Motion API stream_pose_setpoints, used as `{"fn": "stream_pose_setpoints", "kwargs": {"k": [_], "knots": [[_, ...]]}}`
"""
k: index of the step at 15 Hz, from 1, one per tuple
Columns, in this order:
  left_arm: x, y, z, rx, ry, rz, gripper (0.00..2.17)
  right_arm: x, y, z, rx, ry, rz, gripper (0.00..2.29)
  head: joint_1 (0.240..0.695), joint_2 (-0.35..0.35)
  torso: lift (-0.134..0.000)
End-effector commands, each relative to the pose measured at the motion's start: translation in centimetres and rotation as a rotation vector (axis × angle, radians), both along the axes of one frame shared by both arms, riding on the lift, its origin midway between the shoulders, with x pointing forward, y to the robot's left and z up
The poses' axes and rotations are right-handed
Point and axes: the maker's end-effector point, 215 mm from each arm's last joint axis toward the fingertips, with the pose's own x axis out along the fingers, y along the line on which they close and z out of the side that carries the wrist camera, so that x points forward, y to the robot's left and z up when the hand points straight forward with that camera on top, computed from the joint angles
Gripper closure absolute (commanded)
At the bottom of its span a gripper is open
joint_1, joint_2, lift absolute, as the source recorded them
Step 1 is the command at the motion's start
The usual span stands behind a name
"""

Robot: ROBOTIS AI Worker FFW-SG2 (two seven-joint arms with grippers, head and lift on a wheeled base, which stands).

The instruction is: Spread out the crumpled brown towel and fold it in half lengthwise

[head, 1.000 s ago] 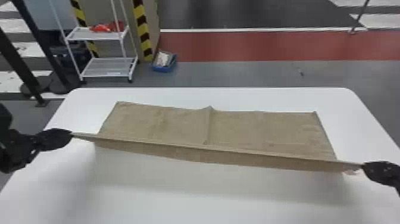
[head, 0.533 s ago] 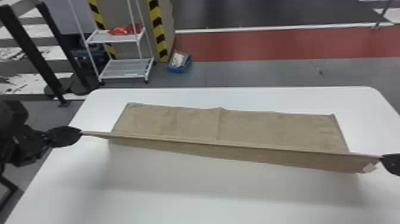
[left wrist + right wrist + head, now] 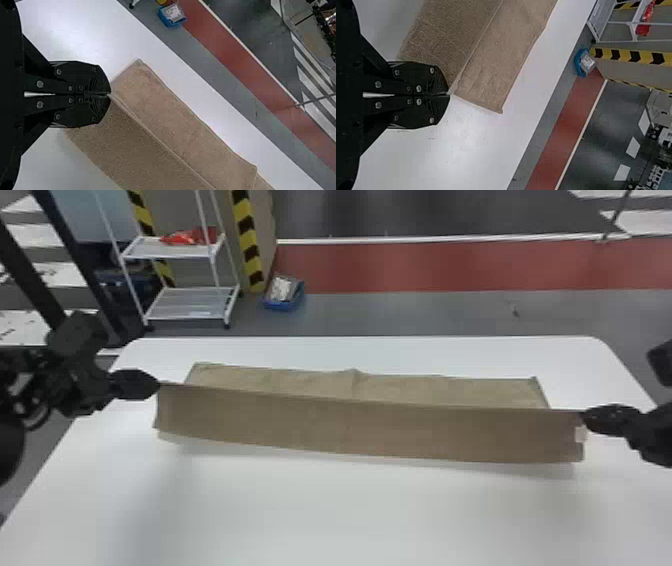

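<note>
Still held up since earlier: brown towel [image 3: 375, 430], one edge, far part lying on the table [image 3: 350, 515], ends pinched taut in my closed left claw [image 3: 110, 94] and right claw [image 3: 449, 94], presumably keeping the fold straight.

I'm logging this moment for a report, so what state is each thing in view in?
Brown towel: unfinished fold, stretched wide, front part hanging from a raised line, part behind spread out
Left tool: shut on the towel
Right tool: shut on the towel
White rack: standing upright, red item on its upper shelf
Blue bin: open-topped, holding something pale
</note>
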Motion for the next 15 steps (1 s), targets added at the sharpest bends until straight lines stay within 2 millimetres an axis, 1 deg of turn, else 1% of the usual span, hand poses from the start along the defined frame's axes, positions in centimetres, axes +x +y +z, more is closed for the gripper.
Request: {"fn": "stream_pose_setpoints", "kwargs": {"k": [1, 4, 5, 6, 8, 10, 13, 15], "knots": [[2.8, -0.7, -0.8, 0.029, 0.029, -0.011, 1.61, 2.0, 0.3, -0.1, -0.003, 0.019, -0.005, 1.45, 0.695, 0.044, -0.125], [5.5, -1.0, -0.6, 0.059, 0.029, -0.032, 1.61, 4.1, 0.7, -0.2, -0.005, 0.038, -0.002, 1.45, 0.695, 0.039, -0.125], [5.9, -1.0, -1.0, 0.074, 0.04, -0.037, 1.61, 4.8, 1.0, -0.1, -0.002, 0.042, 0.002, 1.45, 0.695, 0.038, -0.125], [6.4, -1.4, -0.9, 0.086, 0.032, -0.058, 1.61, 5.3, 1.0, 0.0, 0.003, 0.045, 0.002, 1.45, 0.695, 0.038, -0.125], [6.9, -1.3, -0.7, 0.093, 0.028, -0.06, 1.61, 6.0, 1.2, 0.4, 0.007, 0.041, 0.003, 1.45, 0.695, 0.038, -0.125], [7.5, -1.1, -0.8, 0.109, 0.034, -0.062, 1.61, 6.7, 1.0, 0.4, -0.002, 0.052, -0.004, 1.45, 0.695, 0.037, -0.125], [9.2, -1.2, -0.3, 0.139, 0.025, -0.072, 1.61, 8.1, -0.1, 0.5, -0.018, 0.063, -0.026, 1.45, 0.695, 0.036, -0.125], [9.8, -1.5, -0.5, 0.157, 0.032, -0.082, 1.61, 9.0, -0.2, 0.7, -0.028, 0.065, -0.023, 1.45, 0.687, 0.03, -0.125]]}}
